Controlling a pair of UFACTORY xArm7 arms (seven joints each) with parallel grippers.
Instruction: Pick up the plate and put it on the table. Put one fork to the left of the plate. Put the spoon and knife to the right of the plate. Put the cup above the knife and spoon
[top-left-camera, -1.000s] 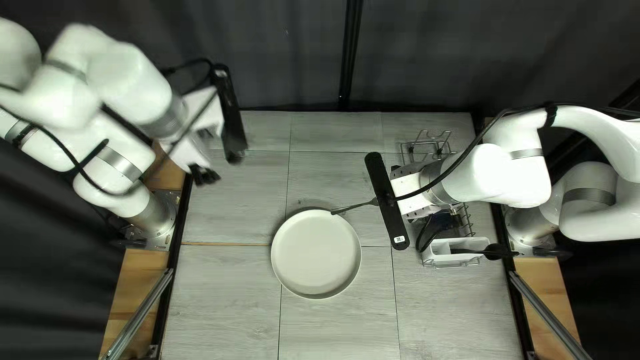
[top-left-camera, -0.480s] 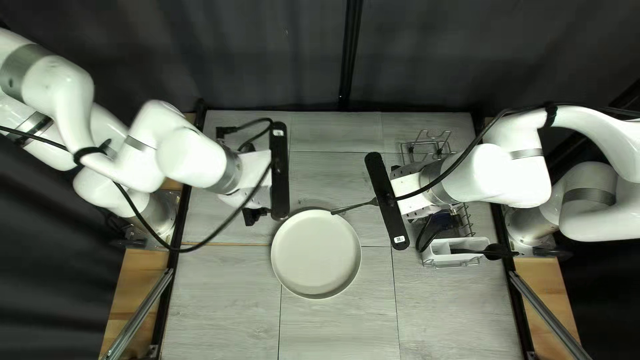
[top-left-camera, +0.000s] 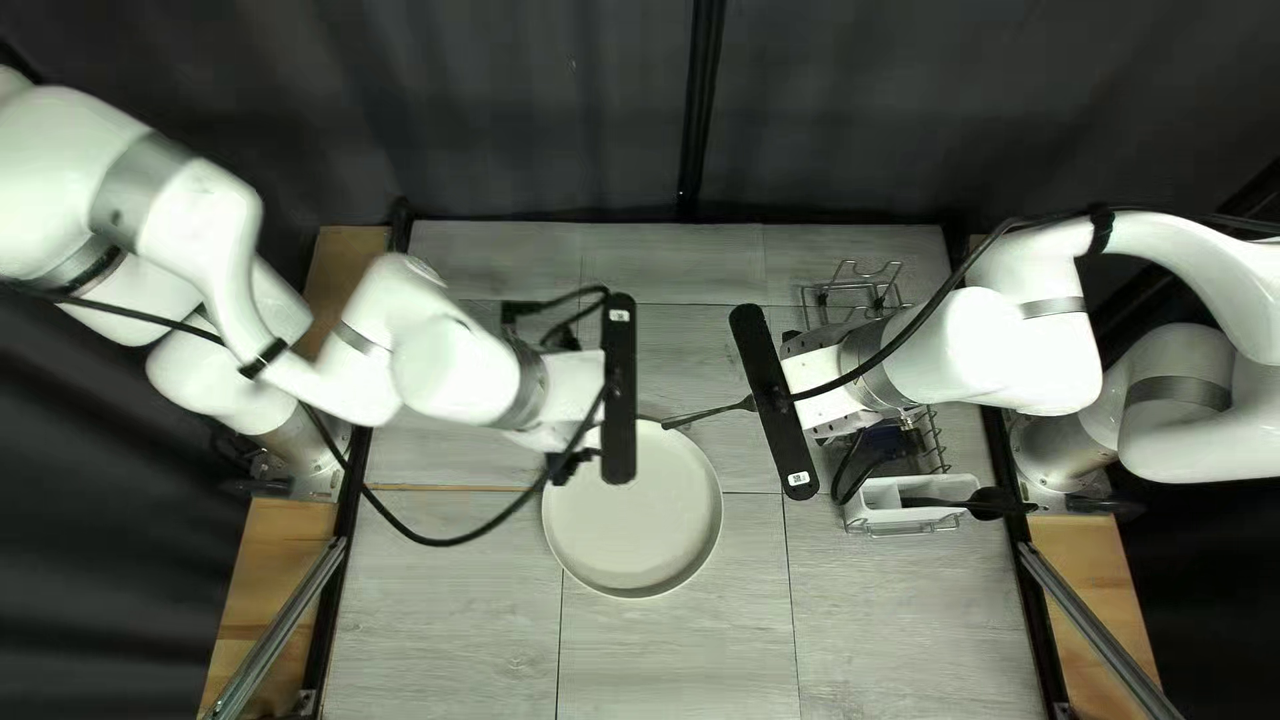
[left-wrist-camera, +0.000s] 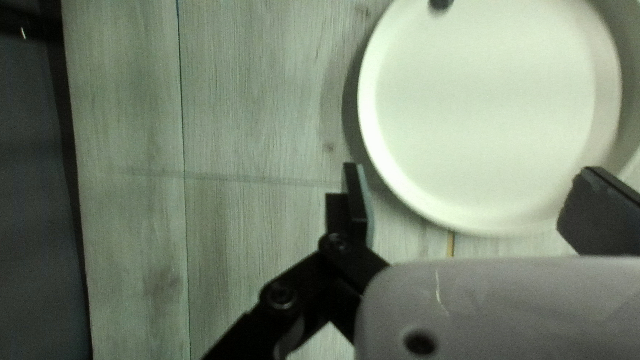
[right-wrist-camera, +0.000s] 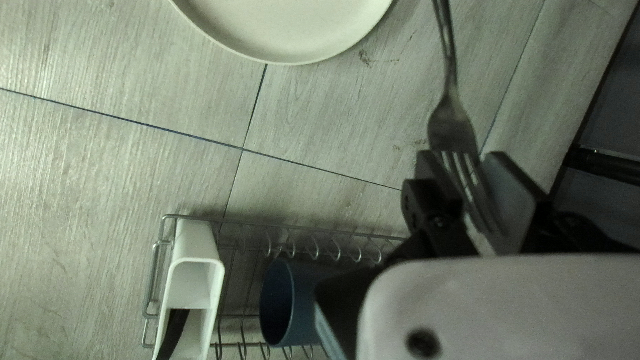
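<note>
Over the upper left rim of the plate (top-left-camera: 634,520) is my left gripper (top-left-camera: 574,464); in the left wrist view this gripper (left-wrist-camera: 477,203) is open, nothing gripped, the plate (left-wrist-camera: 493,100) beyond its fingers. Right of the plate, my right gripper (top-left-camera: 776,400) has the fork (top-left-camera: 707,414) reaching out toward the plate. The right wrist view has the gripper (right-wrist-camera: 473,177) shut on the tined end of the fork (right-wrist-camera: 453,123). A blue cup (right-wrist-camera: 277,303) lies in the rack. Dark utensils (top-left-camera: 994,504) rest at the white holder; which ones, I cannot tell.
The wire rack (top-left-camera: 854,287) stands on the table's right side, partly beneath my right arm. Its white holder (top-left-camera: 874,500) is at the near end. Behind the table's far edge hangs a dark curtain (top-left-camera: 534,107).
My left arm has swung in from the upper left, rightward and nearer, until its gripper reached the plate's rim. The right arm, fork and plate have stayed still.
</note>
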